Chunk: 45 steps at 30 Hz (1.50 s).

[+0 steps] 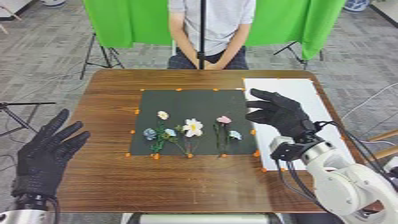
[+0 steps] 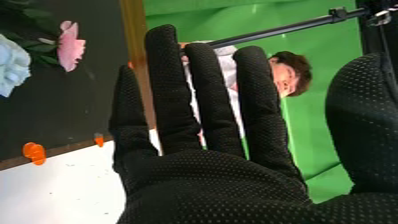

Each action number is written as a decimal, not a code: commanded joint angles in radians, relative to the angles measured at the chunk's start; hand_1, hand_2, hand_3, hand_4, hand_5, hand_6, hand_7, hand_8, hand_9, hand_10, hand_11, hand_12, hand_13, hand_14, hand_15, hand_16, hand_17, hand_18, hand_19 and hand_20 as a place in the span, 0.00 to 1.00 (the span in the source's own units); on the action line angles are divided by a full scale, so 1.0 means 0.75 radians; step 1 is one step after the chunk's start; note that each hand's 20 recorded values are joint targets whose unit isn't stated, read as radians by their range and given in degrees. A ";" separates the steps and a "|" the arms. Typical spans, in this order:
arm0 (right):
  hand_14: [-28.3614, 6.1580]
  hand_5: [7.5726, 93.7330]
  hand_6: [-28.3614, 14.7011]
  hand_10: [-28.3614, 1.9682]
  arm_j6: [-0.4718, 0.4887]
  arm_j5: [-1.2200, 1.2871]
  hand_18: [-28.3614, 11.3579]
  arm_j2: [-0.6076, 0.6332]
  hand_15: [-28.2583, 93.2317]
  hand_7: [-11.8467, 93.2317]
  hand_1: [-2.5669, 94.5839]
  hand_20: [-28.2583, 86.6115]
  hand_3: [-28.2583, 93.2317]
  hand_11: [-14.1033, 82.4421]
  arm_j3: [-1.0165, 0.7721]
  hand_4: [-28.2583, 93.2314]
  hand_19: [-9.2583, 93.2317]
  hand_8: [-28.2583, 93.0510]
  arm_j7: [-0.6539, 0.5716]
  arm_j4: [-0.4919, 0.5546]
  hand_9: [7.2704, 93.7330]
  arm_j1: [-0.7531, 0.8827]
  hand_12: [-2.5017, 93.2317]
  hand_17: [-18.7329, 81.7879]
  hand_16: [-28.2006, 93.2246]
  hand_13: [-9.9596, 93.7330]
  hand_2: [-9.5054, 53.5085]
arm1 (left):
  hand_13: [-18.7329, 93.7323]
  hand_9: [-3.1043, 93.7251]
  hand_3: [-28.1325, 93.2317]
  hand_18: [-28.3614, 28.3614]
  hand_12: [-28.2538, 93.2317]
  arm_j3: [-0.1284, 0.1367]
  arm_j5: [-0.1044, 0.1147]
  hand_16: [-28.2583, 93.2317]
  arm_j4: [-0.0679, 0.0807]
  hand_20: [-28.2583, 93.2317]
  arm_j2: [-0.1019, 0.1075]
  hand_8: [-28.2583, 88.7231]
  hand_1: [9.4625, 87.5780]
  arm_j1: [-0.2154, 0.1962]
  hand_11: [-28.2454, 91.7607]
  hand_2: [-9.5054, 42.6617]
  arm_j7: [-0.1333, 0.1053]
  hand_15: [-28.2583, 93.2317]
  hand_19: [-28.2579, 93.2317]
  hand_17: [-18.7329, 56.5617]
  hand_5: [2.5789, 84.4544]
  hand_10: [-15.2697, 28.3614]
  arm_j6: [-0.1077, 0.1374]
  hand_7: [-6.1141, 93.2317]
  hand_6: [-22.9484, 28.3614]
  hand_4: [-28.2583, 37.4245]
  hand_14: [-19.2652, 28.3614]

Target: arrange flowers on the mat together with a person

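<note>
Head view forward-down from above, right wrist view closer and sideways, mat (image 1: 182, 100) in both

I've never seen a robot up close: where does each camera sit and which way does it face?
Head view: on the robot's head, looking forward and down at the table; left hand and right hand show.
Right wrist view: on the right wrist, looking past that hand across the mat toward green cloth.
Both share the pink flower.

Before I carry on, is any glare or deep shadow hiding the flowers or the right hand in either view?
Head view: none over the flowers or dark mat; the white sheet is very bright. Right wrist view: the sheet is bright again, the right hand dark, but its dots are visible.
</note>
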<state>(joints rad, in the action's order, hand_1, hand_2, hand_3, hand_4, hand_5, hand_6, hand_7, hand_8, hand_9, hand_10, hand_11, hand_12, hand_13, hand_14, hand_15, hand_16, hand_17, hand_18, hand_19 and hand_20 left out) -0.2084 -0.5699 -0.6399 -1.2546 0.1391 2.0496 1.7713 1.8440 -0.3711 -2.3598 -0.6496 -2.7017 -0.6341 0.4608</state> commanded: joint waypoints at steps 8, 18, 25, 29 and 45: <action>0.33 0.51 0.70 0.43 -0.015 0.001 0.11 0.031 0.61 0.25 0.25 0.39 0.86 0.28 0.067 0.01 0.58 0.13 0.028 0.004 0.52 -0.071 0.18 0.25 0.34 0.52 0.22 | 0.36 0.35 0.85 0.85 0.33 -0.032 0.007 0.19 0.007 0.38 -0.001 0.17 0.10 0.011 0.38 0.33 -0.019 0.59 0.58 0.14 0.34 0.69 -0.004 0.16 0.53 0.00 0.88; 0.33 0.51 0.70 0.43 -0.014 0.003 0.11 0.035 0.61 0.25 0.25 0.39 0.86 0.28 0.088 0.01 0.58 0.13 0.028 0.007 0.52 -0.092 0.18 0.25 0.34 0.52 0.22 | 0.36 0.35 0.85 0.85 0.33 -0.036 -0.026 0.19 0.000 0.38 -0.041 0.17 0.10 0.019 0.38 0.33 0.007 0.59 0.58 0.14 0.33 0.69 -0.009 0.16 0.52 0.00 0.87; 0.33 0.51 0.70 0.43 -0.014 0.001 0.11 0.030 0.61 0.25 0.25 0.39 0.86 0.28 0.091 0.01 0.58 0.13 0.024 0.006 0.52 -0.098 0.18 0.25 0.34 0.52 0.22 | 0.36 0.34 0.85 0.85 0.33 -0.053 0.000 0.19 0.005 0.38 -0.015 0.17 0.10 0.023 0.38 0.33 -0.027 0.59 0.58 0.14 0.33 0.69 0.004 0.16 0.52 0.00 0.87; 0.32 0.51 0.70 0.43 -0.013 0.002 0.11 0.028 0.61 0.25 0.25 0.39 0.86 0.28 0.090 0.01 0.58 0.13 0.021 0.005 0.52 -0.095 0.18 0.25 0.34 0.52 0.22 | 0.36 0.34 0.85 0.85 0.33 -0.053 0.003 0.19 0.004 0.38 -0.013 0.17 0.10 0.019 0.38 0.33 -0.032 0.59 0.58 0.14 0.33 0.69 0.009 0.16 0.52 0.00 0.87; 0.32 0.51 0.70 0.43 -0.022 0.011 0.11 0.032 0.61 0.25 0.25 0.39 0.86 0.28 0.083 0.01 0.58 0.13 0.021 0.012 0.52 -0.080 0.18 0.25 0.34 0.52 0.22 | 0.36 0.34 0.85 0.85 0.33 -0.055 -0.027 0.19 0.003 0.39 -0.048 0.17 0.11 0.035 0.37 0.33 0.004 0.59 0.58 0.14 0.32 0.68 0.001 0.17 0.52 0.00 0.87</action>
